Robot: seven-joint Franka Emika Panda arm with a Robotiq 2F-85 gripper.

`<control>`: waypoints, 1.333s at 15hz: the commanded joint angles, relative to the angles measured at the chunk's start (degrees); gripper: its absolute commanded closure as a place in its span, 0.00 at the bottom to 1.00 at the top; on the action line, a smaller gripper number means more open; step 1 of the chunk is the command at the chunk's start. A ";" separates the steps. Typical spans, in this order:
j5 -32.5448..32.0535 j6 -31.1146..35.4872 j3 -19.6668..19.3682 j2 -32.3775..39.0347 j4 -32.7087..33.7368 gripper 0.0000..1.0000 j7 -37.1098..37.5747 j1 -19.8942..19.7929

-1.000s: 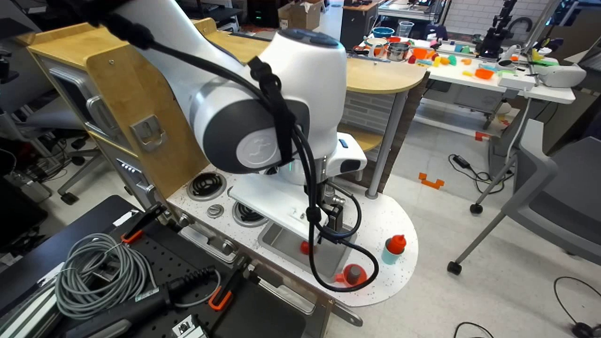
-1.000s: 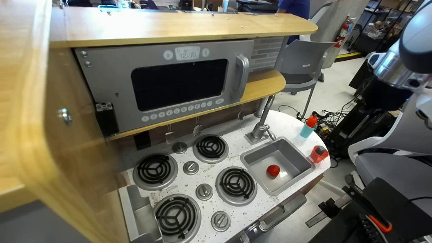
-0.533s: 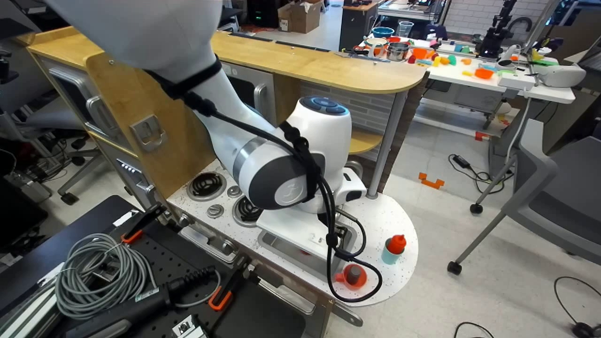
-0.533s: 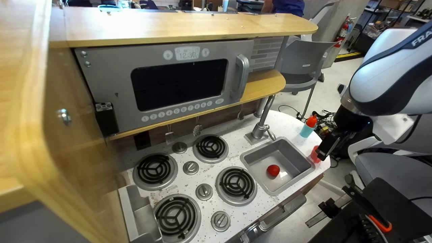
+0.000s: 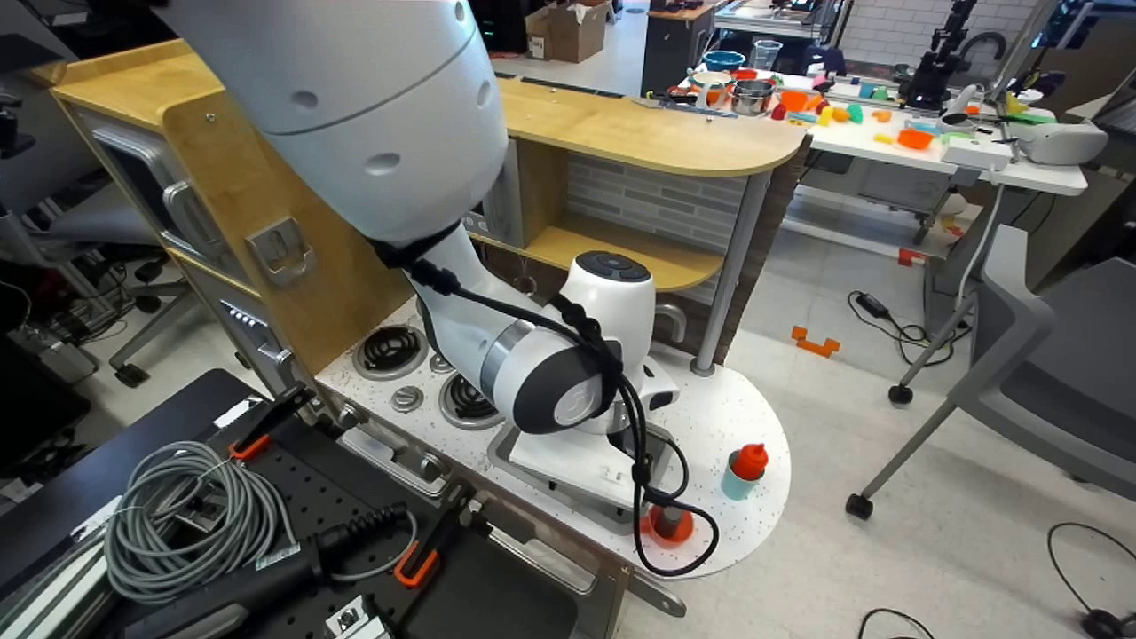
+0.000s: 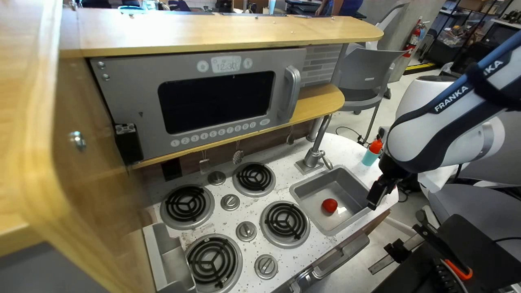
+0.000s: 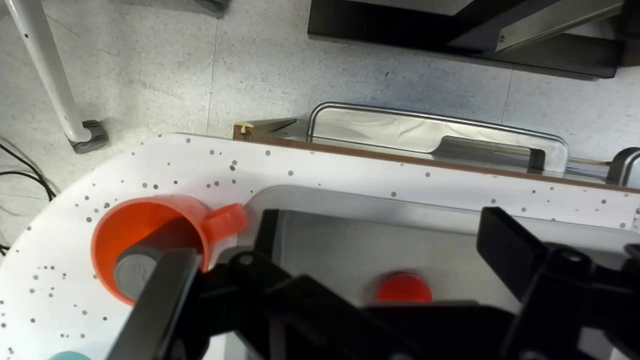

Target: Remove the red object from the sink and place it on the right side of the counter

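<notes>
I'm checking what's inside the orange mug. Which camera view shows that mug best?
The wrist view: the orange mug looks largest there, with its handle and the gray thing inside showing, though the pincer covers part. In the exterior views it is smaller, crossed by a black cable or mostly hidden behind the pincer.

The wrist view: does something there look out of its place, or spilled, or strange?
I see no spill or damage. Slightly odd is the grey cylinder in the orange mug beside the sink: not what a mug usually holds, and it looks off-centre, perhaps leaning.
</notes>
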 commanded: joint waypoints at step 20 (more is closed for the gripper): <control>-1.61 4.84 3.29 17.96 19.62 0.00 9.19 2.04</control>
